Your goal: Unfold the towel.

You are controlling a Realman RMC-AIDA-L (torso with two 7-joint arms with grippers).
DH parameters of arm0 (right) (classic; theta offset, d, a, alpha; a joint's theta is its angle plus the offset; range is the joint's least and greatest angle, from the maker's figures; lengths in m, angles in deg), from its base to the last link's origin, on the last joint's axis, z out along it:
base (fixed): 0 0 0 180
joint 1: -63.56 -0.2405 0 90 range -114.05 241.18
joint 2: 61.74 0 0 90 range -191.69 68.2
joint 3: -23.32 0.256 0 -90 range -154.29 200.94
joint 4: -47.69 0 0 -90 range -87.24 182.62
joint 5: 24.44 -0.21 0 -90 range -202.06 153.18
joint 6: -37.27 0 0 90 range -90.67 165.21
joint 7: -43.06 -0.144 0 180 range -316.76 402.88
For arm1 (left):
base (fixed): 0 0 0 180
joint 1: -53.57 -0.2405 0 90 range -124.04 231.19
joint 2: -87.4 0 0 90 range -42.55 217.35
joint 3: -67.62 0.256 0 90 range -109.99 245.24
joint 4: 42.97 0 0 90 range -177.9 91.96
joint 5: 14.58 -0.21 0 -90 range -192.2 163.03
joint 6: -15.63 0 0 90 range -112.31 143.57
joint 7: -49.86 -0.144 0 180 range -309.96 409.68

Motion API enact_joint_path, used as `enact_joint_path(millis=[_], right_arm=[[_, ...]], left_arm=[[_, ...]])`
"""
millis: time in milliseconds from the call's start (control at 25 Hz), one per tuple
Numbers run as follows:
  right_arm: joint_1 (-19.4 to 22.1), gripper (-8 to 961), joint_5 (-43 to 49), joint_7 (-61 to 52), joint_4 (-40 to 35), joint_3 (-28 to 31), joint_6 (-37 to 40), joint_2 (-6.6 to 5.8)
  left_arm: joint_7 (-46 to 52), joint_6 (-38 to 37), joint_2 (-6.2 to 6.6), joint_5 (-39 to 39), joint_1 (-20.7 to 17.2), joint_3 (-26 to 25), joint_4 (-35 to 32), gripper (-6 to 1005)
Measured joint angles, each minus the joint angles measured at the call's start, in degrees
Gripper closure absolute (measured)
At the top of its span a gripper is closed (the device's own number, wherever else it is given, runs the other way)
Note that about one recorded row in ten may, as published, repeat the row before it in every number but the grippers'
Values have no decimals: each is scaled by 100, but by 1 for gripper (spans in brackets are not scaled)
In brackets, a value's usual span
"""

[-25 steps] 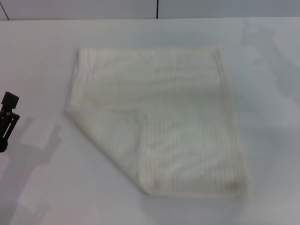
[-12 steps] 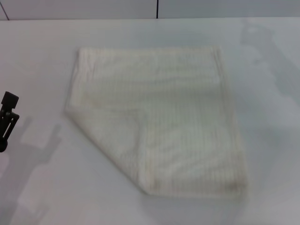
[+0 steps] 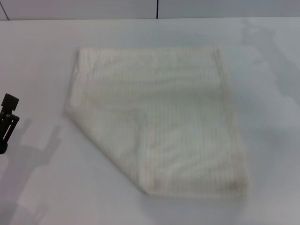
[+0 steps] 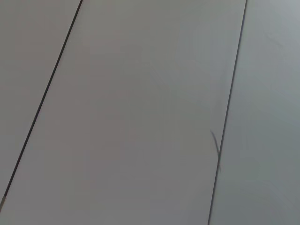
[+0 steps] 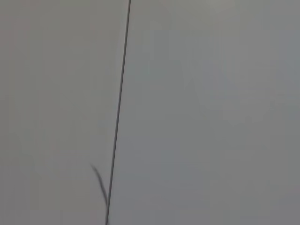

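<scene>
Lying mid-bench [image 3: 42,187]: towel [image 3: 159,117], near-left corner folded over, to the right of left pincer [image 3: 7,124] at bench edge; pincer's opening cannot be told; right arm unseen

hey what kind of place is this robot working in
Probably a lab or test bench, not a home: a plain white table holds only one folded towel, with bare grey wall panels behind. The left gripper waits at the table's left edge.
</scene>
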Motion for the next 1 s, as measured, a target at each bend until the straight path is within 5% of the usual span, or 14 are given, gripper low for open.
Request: enact_joint_path(millis=[840,960,1000], right_arm=[[-56,954,11,-28,11,-22,-83,-6],[-160,954,337,-528,-81,-242,-602,-83],[-238,954,922,-1326,-267,-539,-1047,-224]], left_arm=[[37,-51,18,-34,5,78,-11,185],[149,-54,27,-48,70,211,-70,185],[181,-50,30,-52,108,263,-86,185]])
